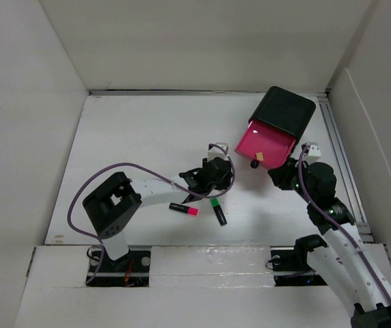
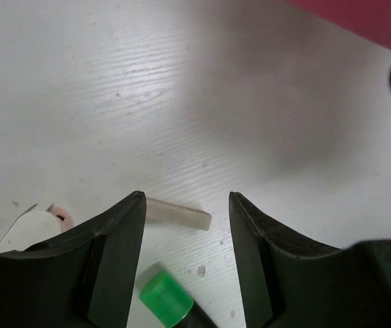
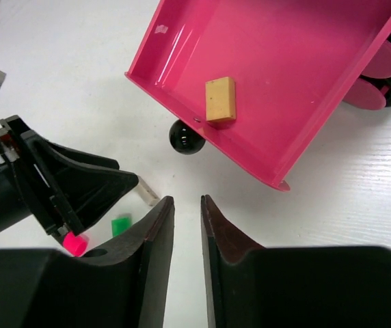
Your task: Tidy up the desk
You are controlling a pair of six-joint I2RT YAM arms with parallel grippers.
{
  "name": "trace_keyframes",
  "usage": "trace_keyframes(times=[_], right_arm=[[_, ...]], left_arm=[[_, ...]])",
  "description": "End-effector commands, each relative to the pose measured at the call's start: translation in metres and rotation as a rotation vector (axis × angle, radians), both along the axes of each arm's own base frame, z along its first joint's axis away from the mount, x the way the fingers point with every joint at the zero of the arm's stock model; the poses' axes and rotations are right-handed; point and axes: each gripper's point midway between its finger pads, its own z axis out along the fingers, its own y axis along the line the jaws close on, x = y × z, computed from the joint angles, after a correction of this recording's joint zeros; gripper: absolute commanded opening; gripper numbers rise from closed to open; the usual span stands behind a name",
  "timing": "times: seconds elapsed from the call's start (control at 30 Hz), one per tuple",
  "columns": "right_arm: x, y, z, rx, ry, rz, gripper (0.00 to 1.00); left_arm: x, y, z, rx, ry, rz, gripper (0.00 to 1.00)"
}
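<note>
The white desk [image 1: 134,143] holds a pink-capped highlighter [image 1: 183,209] and a green-capped highlighter [image 1: 218,211] near its front. My left gripper [image 1: 217,179] hovers low just beyond them, open. In the left wrist view its fingers [image 2: 117,253] stand wide apart, with a small pale stick [image 2: 178,213] lying loose on the desk at their tips and the green cap [image 2: 165,298] below. My right gripper [image 3: 187,199] is open by a narrow gap with nothing in it, just in front of the pulled-out pink drawer [image 3: 298,75]. That drawer holds a tan block [image 3: 221,100].
The black box [image 1: 284,111] of the pink drawer [image 1: 264,145] sits at the back right, its black knob [image 3: 186,137] facing the grippers. White panel walls surround the desk, and a metal rail [image 1: 339,150] runs along the right edge. The two grippers are close together.
</note>
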Motion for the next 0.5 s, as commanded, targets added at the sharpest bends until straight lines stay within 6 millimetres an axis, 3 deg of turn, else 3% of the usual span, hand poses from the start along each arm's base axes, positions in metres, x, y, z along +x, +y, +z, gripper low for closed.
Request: trace_keyframes(times=[0.0, 0.13, 0.47], right_arm=[[0.005, 0.009, 0.030, 0.018, -0.096, 0.041, 0.29], [0.004, 0.011, 0.030, 0.022, -0.096, 0.054, 0.36], [0.003, 0.013, 0.027, 0.022, -0.092, 0.068, 0.38]], left_arm=[[0.001, 0.021, -0.005, 0.027, 0.013, 0.110, 0.48], [0.000, 0.018, -0.010, 0.028, 0.039, 0.107, 0.49], [-0.013, 0.020, -0.018, 0.011, 0.097, 0.093, 0.51]])
